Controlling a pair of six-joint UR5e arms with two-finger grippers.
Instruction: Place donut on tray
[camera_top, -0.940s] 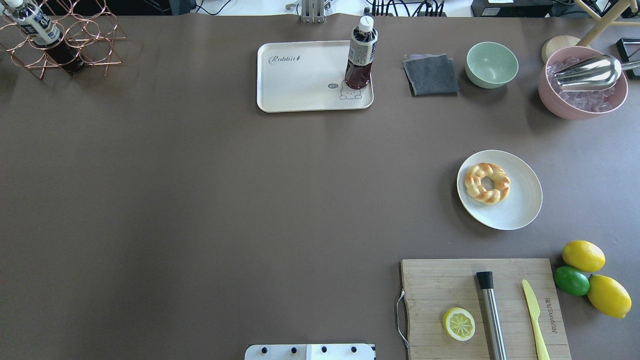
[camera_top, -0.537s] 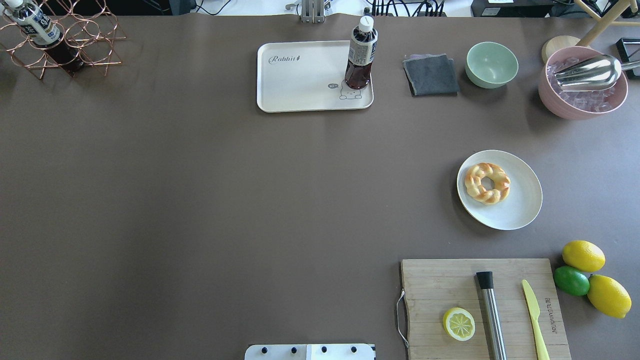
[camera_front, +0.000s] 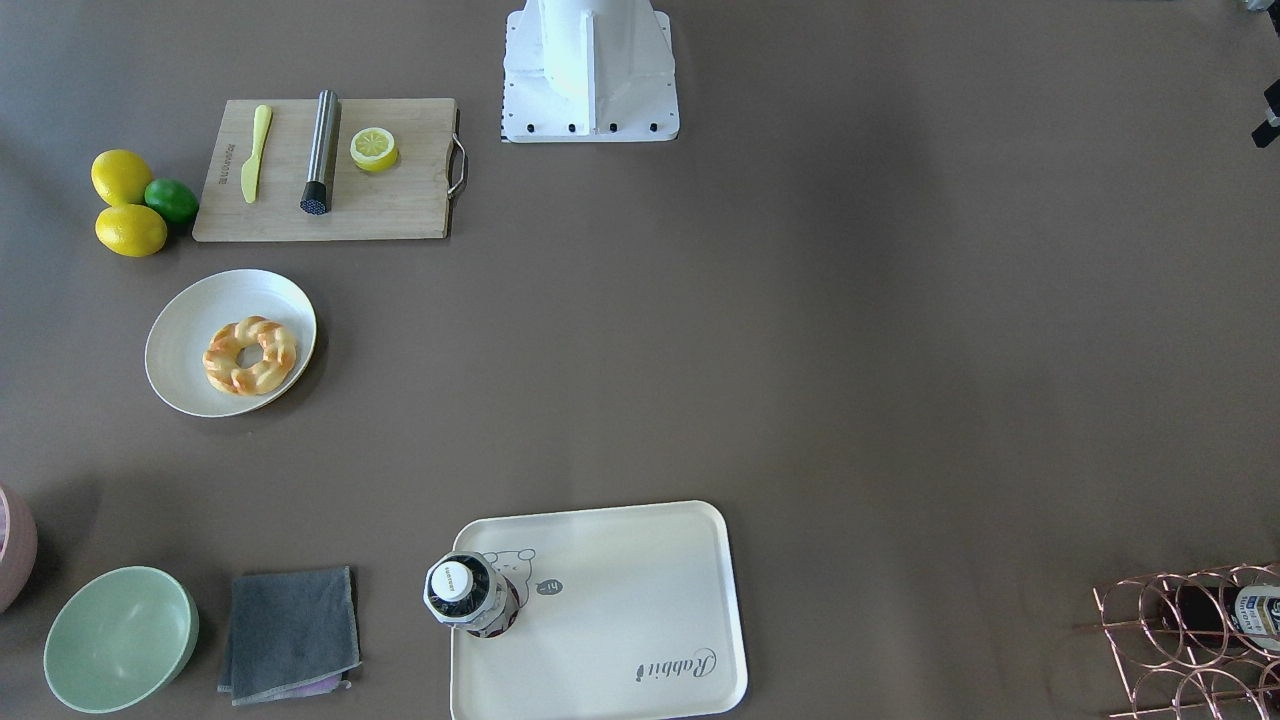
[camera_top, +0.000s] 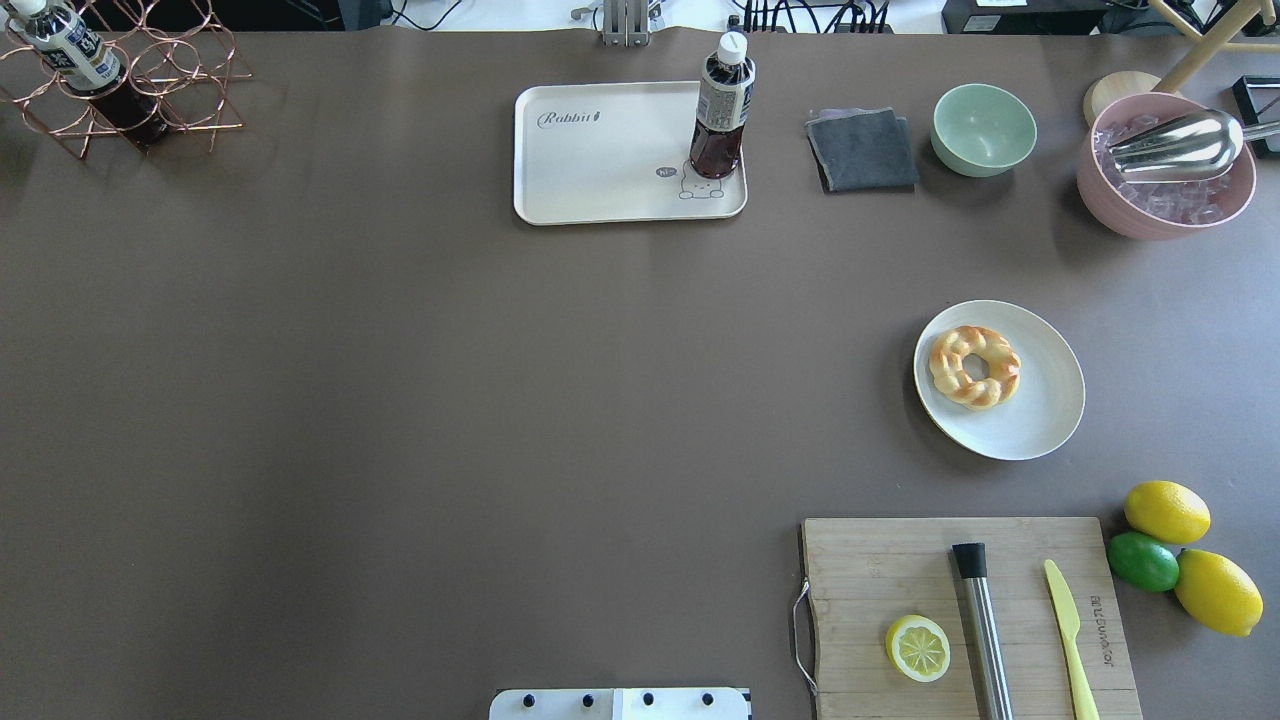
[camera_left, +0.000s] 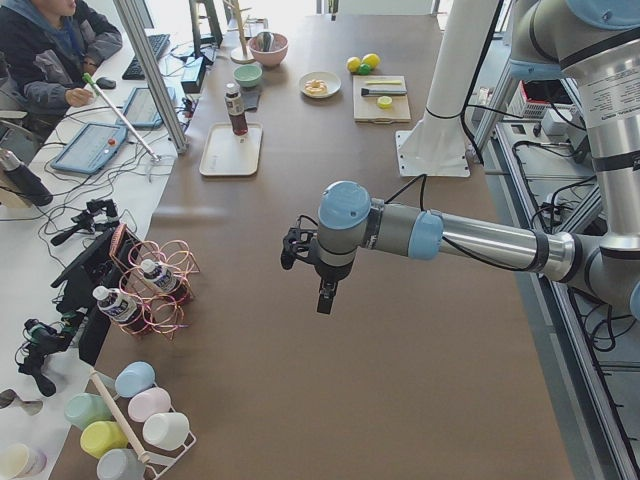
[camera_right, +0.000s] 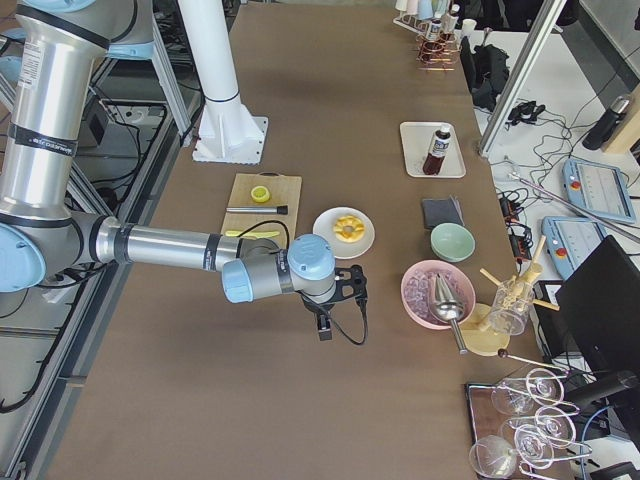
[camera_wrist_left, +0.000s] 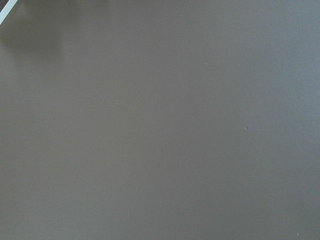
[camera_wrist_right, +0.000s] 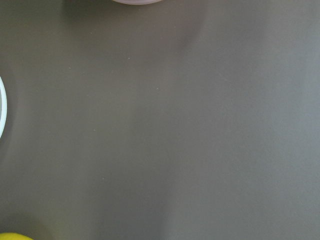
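We see a golden-yellow donut (camera_top: 975, 367) with orange-brown patches and a braided pattern. The plate (camera_top: 1045, 415) is white. Our tray (camera_top: 600, 160) is cream-white, with grey "Rabbit" script and a small cartoon print. The bottle (camera_top: 720, 110) shows dark red-brown liquid, a white cap and a grey-white label. The tabletop (camera_top: 400, 400) is plain brown. We see a pale green bowl (camera_top: 984, 128), a grey cloth (camera_top: 862, 150), a pink bowl (camera_top: 1105, 205), two yellow lemons (camera_top: 1166, 511) and a green lime (camera_top: 1142, 561).

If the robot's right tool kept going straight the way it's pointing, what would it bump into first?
The right tool points straight down, and its own camera shows bare brown table straight ahead. So it would probably hit the table first, beside the plate, not the donut.
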